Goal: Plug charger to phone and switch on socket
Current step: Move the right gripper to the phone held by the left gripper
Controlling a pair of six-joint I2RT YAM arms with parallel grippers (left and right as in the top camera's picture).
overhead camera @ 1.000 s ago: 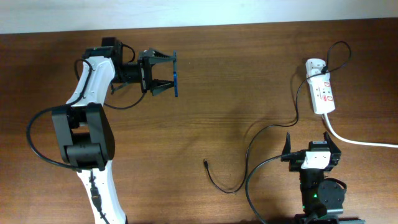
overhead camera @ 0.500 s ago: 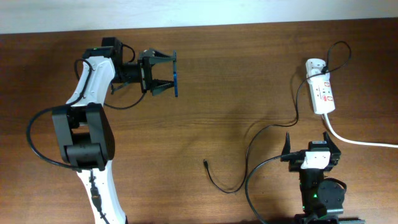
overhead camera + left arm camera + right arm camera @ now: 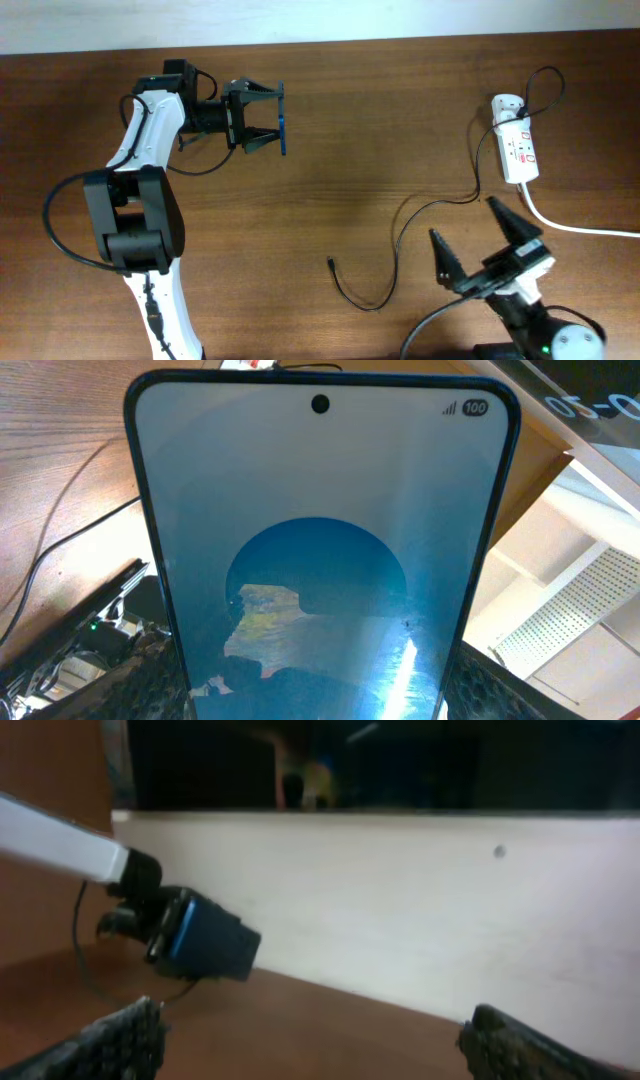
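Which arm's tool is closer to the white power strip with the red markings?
Right. The right tool hovers open a short way in front of the white power strip; the left tool, gripping the blue-screened phone, is far off at the opposite side.

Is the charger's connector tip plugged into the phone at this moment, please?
No, the connector tip lies loose on the table, well apart from the phone held in the left gripper.
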